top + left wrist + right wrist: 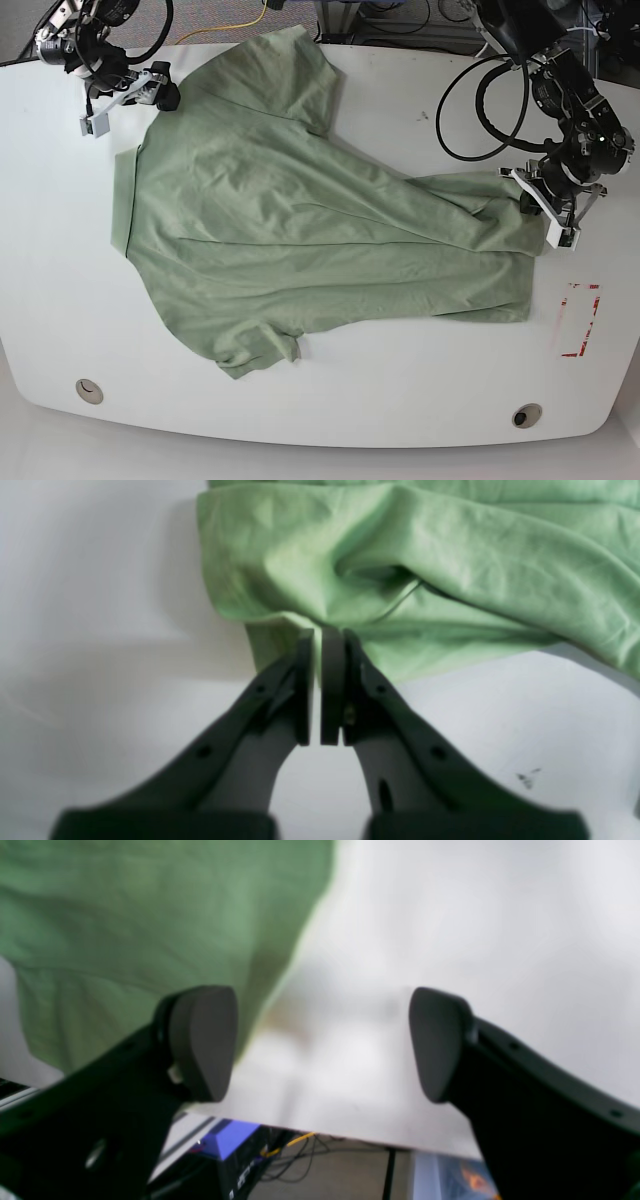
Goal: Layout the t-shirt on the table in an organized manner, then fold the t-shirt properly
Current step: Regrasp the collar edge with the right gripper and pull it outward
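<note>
- Pinching the hem edge of the t-shirt (410,570), the left gripper (318,635) is seen in the left wrist view with its jaws drawn almost together, a fold of cloth caught at their tips. The bunched green fabric is spread from 12 to 3 o'clock; the table (100,630) is seen bare at 9 o'clock, with a small dark speck (527,778) at 4 o'clock.
- In the right wrist view, the right gripper (320,1040) is shown with jaws wide apart and nothing between them. The shirt is seen at 10 o'clock, partly behind one pad (202,1040); white tabletop fills much of the rest.
- In the base view, the shirt is laid across the table's middle, collar toward 9 o'clock and hem toward 3 o'clock, where it is wrinkled. The left gripper is seen at the hem at 3 o'clock, beside a red marking (580,320); the right gripper is found at 10 o'clock near the shoulder.
</note>
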`<state>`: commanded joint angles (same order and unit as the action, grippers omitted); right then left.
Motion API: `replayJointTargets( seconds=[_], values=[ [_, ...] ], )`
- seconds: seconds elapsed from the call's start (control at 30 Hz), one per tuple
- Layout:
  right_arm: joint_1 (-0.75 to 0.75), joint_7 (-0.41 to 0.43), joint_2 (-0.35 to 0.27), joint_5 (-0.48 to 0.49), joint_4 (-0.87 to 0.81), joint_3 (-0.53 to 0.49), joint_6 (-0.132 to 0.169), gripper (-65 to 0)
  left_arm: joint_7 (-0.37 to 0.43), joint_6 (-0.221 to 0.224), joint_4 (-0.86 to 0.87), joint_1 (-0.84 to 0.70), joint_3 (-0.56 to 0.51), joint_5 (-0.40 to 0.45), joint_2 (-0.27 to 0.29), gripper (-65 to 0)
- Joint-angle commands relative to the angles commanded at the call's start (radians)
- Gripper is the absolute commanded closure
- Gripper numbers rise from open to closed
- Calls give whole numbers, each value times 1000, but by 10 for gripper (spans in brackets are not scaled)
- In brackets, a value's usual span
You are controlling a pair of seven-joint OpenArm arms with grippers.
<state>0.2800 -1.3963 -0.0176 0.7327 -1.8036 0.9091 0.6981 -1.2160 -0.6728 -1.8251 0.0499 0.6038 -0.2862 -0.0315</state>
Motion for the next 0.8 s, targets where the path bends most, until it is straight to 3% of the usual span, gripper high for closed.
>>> replayJointTargets(
  seconds=[0.4,0.8],
  values=[
    [-11,0,26,0,132,-32,0,-510,0,-2,-20,2,0,-2,-40,-4],
    [-6,0,32,0,138,-78,0,-510,0,-3,-20,2,0,-2,-51,-4]
  ],
)
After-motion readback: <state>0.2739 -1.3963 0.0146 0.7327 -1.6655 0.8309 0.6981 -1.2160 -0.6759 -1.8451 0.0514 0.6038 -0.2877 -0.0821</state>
